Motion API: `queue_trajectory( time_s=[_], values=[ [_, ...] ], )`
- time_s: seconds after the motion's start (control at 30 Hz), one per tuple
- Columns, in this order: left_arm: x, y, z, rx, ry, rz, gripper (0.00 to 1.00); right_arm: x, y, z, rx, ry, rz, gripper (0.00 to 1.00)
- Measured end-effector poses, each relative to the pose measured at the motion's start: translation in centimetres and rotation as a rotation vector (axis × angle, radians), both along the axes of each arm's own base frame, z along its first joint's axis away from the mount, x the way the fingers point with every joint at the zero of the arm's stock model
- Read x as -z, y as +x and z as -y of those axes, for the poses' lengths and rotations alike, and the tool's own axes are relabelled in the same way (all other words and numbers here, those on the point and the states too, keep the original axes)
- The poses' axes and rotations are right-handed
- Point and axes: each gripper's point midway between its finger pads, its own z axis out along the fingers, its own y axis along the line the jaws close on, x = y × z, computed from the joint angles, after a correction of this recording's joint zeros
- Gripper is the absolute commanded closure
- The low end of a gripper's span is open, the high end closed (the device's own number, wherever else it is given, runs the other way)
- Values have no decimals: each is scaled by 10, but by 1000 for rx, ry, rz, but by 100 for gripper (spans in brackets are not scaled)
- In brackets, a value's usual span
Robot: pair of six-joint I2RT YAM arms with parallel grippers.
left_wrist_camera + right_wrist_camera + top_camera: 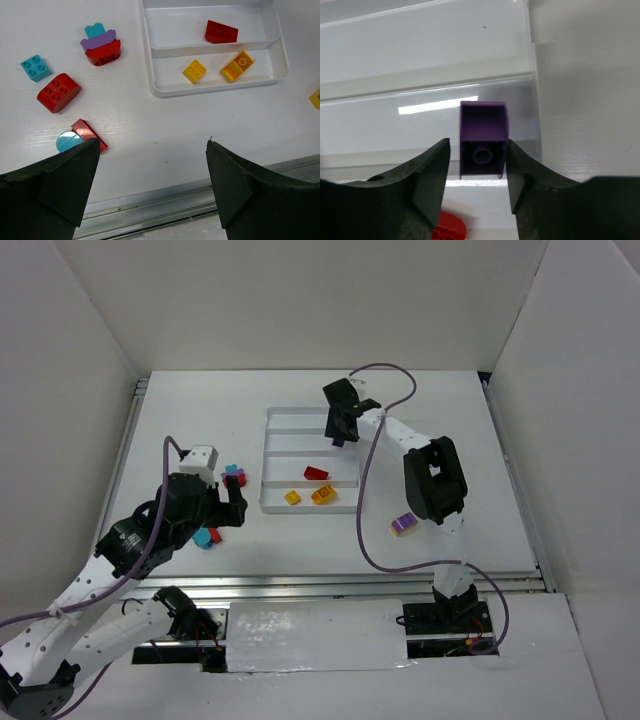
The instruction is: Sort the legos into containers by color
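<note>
The white tray (pixel 266 462) with its long containers lies mid-table. It holds a red lego (pixel 317 474) and two yellow legos (pixel 292 498) (pixel 323 495). My right gripper (pixel 340 437) hangs over an upper container, jaws slightly apart around a purple lego (pixel 482 137). That lego touches the right finger, and a thin gap shows at the left finger. My left gripper (pixel 152 142) is wide open and holds nothing. Loose legos lie beyond it on the left: a teal one (pixel 35 67), a rounded red one (pixel 58 92), a teal-purple-red stack (pixel 101 45) and a flat red one (pixel 89 135).
A purple and yellow lego (pixel 404 524) lies on the table right of the tray, near the right arm. A metal rail (pixel 165 205) runs along the near table edge under the left gripper. White walls enclose the table on three sides.
</note>
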Motion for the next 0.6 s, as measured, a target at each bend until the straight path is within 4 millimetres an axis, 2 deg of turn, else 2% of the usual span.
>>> queue_trajectory(
  time_s=[0.07,0.17,0.3,0.37,0.4,0.43,0.5,0.6],
  values=[
    [2,0,2,11,3,-8,0,1,0,2,0,-5,-3,33],
    [3,1,3,25,15,-11,0,1,1,4,-3,-9,-3,25],
    [2,0,4,30,10,-6,1,0,1,4,-7,-11,-2,24],
    [2,0,4,30,10,-5,1,-7,-1,5,-7,-8,7,23],
    [2,0,4,29,10,-5,1,-12,-4,7,-6,-7,11,18],
    [2,0,4,28,10,-5,0,-18,-11,10,-5,1,21,6],
    [1,0,3,26,10,-3,0,-31,-36,23,-1,4,19,5],
    [-1,0,2,21,7,6,0,-67,-89,53,29,27,55,0]
  ],
)
